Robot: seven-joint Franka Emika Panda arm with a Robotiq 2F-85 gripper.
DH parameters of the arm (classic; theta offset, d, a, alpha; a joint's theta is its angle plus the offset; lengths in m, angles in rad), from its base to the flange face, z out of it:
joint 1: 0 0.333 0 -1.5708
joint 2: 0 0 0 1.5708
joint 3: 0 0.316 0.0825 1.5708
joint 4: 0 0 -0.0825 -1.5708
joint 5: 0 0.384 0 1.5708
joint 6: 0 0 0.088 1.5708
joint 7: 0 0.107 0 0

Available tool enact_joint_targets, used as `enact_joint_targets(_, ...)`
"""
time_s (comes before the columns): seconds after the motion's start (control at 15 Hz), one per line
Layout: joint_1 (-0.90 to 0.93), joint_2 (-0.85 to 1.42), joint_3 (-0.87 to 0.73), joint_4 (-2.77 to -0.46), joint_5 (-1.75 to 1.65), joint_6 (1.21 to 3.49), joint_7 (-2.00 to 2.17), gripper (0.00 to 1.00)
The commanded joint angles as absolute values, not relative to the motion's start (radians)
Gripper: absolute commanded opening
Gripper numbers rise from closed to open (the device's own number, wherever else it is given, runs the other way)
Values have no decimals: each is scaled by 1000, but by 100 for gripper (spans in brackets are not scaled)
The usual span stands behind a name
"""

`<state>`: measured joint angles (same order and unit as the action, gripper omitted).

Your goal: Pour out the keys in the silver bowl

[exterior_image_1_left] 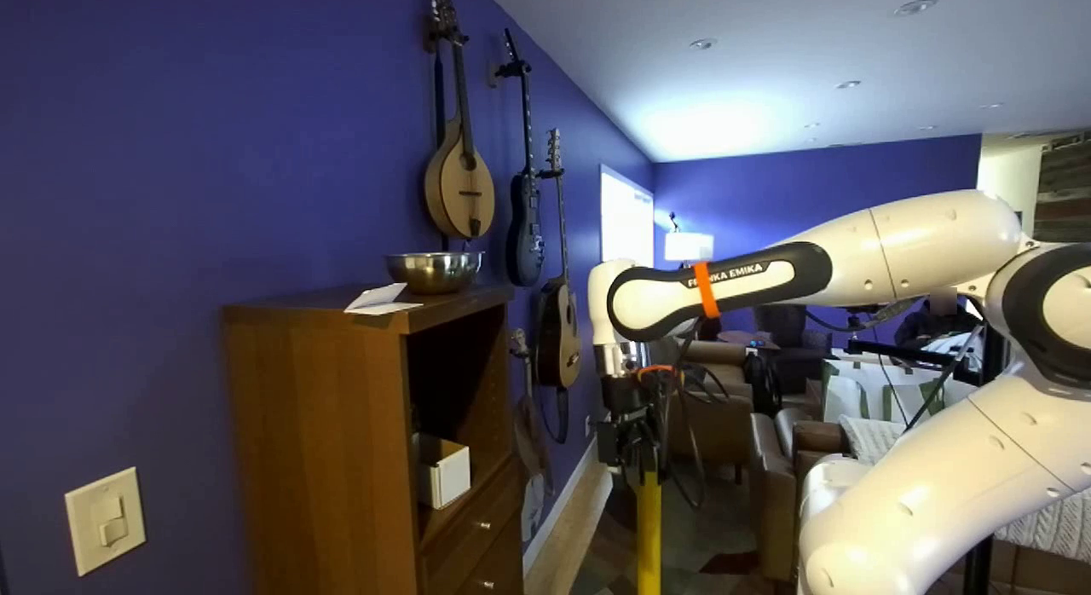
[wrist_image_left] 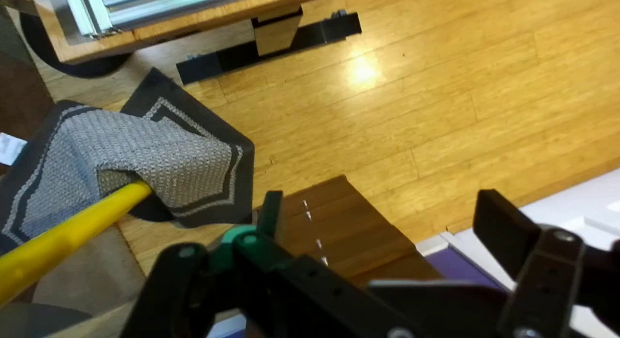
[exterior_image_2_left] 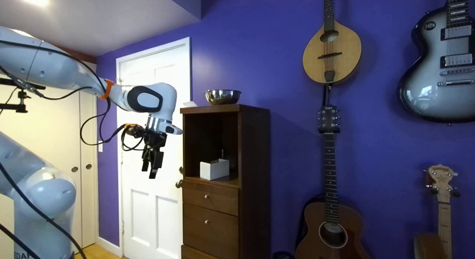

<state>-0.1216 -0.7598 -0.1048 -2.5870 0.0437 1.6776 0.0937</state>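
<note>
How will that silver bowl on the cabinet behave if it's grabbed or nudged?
The silver bowl looks like shiny metal, so it's probably stiff and rather slippery. Its sides flare from a narrower base, so a push high up might tip it.

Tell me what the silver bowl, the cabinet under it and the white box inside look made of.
Silver bowl: polished metal, perhaps stainless steel; its side gives bright reflections.
Cabinet: brown wood or wood veneer, satin, with faint grain.
White box: probably matte cardboard, judging by its thin, plain walls.
</note>
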Motion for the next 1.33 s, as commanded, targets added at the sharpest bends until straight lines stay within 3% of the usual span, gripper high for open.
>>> enact_joint_targets(0.0,-144,-819,-89,-2484,110,1679,176,100)
enact_joint_targets(0.4,-175,-873,-81,-2284,225,1681,335,100)
enact_joint_targets(0.73,-173,-878,-84,-2288,205,1680,310,100)
enact_joint_targets(1.27,-226,-721,97,-2047,312,1817,807,100)
